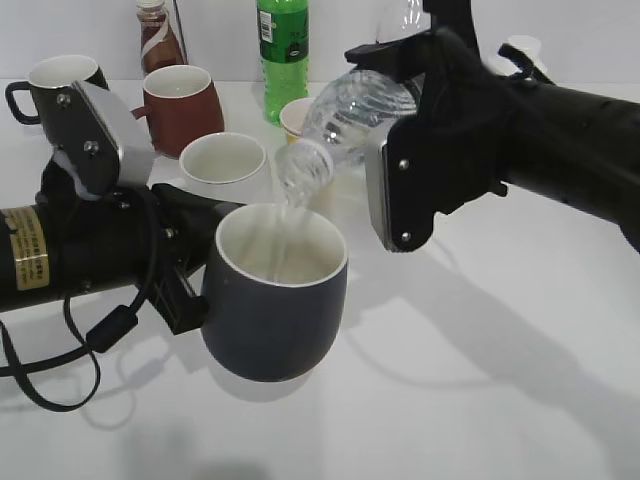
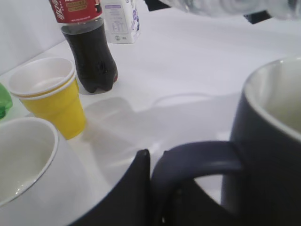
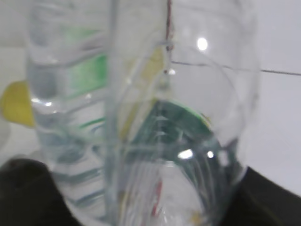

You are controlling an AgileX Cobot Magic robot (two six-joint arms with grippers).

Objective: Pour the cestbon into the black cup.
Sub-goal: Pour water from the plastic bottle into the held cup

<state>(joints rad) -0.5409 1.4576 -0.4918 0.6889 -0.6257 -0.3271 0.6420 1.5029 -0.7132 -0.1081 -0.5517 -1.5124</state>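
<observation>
The left tool (image 1: 185,285) is closed on the loop handle (image 2: 197,157) of the black cup (image 1: 275,300) and holds the cup clear of the bench (image 1: 480,380), upright, in the lower middle of the exterior view. The cup interior is off-white. In the left wrist view one dark finger (image 2: 138,181) sits against the outer face of the handle; the second finger is not clearly visible. The right tool (image 1: 405,120) grips the cestbon (image 1: 350,120) by its body; the bottle is tilted steeply, neck down and to the left, with its open mouth just above the far side of the cup rim. A thin stream of water (image 1: 285,235) runs from the mouth into the cup. The right wrist view is filled by the clear ribbed bottle wall (image 3: 141,117), with part of a green label showing through; the fingers are not distinguishable there. Behind the cup stand a white mug (image 1: 225,160), a maroon mug (image 1: 185,105), a glossy black mug (image 1: 60,85), a green soda bottle (image 1: 283,50) and a cola bottle (image 1: 158,35). The left wrist view shows a yellow paper cup (image 2: 54,101) with a white cup nested inside, beside the cola bottle, and a small white carton (image 2: 120,21) behind it. All of these stand on the bench, apart from the held cup.
</observation>
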